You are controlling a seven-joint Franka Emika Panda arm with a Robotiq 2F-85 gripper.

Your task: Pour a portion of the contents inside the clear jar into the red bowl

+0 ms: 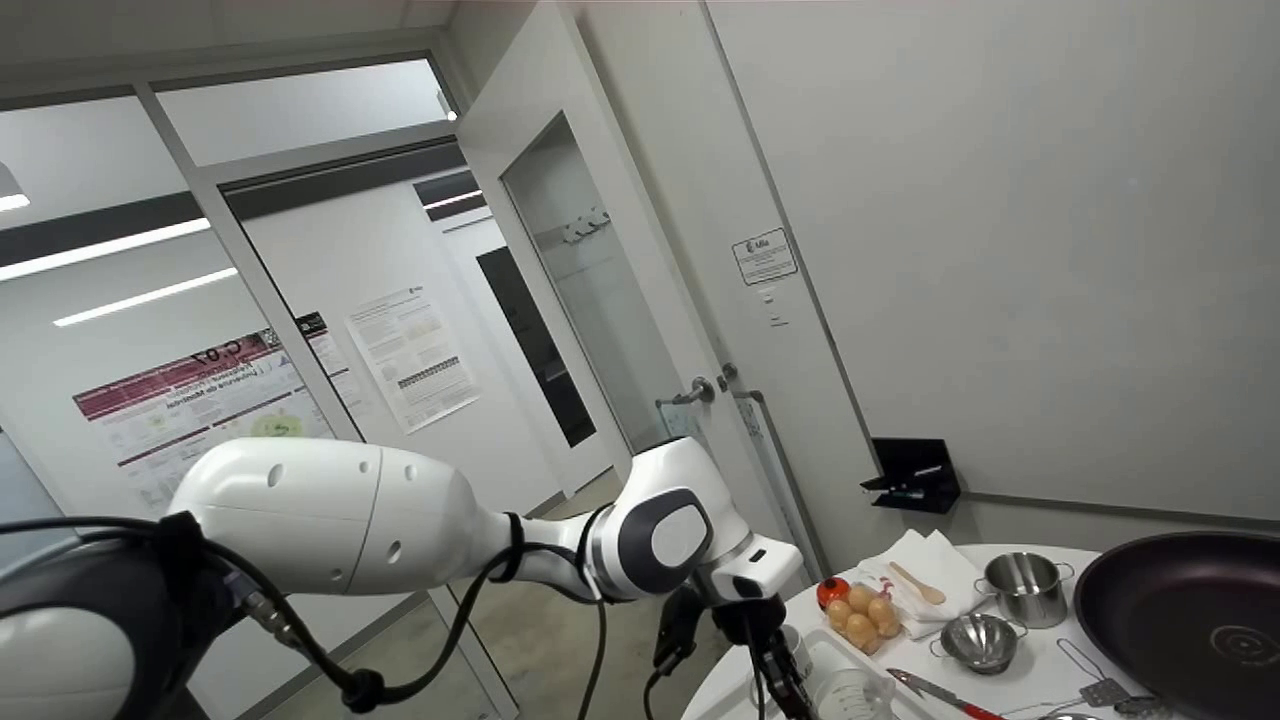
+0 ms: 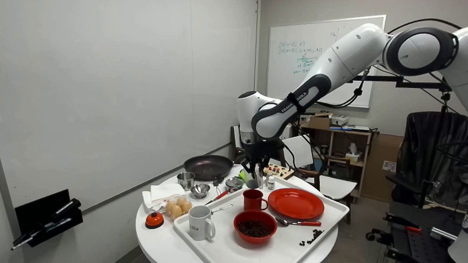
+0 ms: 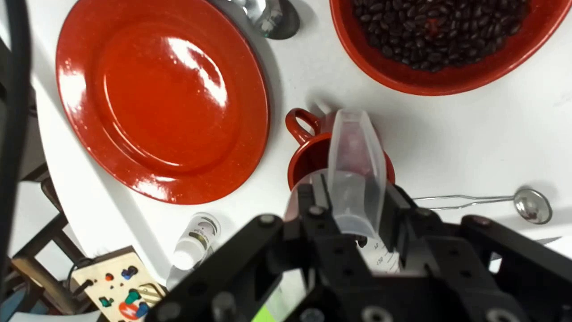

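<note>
The red bowl [image 2: 254, 238] sits on the white tray [image 2: 244, 260] with dark beans inside. It also shows at the top right of the wrist view [image 3: 429, 85]. The clear jar [image 2: 250, 184] is at the tray's far side, behind the red mug. It has printed scale marks, and its handle [image 3: 355, 152] points towards the mug in the wrist view. A dark bit shows at the jar's mouth; most of its contents are hidden. My gripper [image 3: 357, 192] is shut on the jar's handle, one finger on each side. I cannot tell whether the jar touches the tray.
The red mug [image 3: 313, 156] stands close beside the jar, between it and the bowl. The red plate [image 2: 296, 204], a spoon [image 2: 297, 223], a white mug [image 2: 200, 223] and a small white bottle [image 2: 271, 182] are on the tray. Spilled beans [image 2: 313, 237] lie near its edge.
</note>
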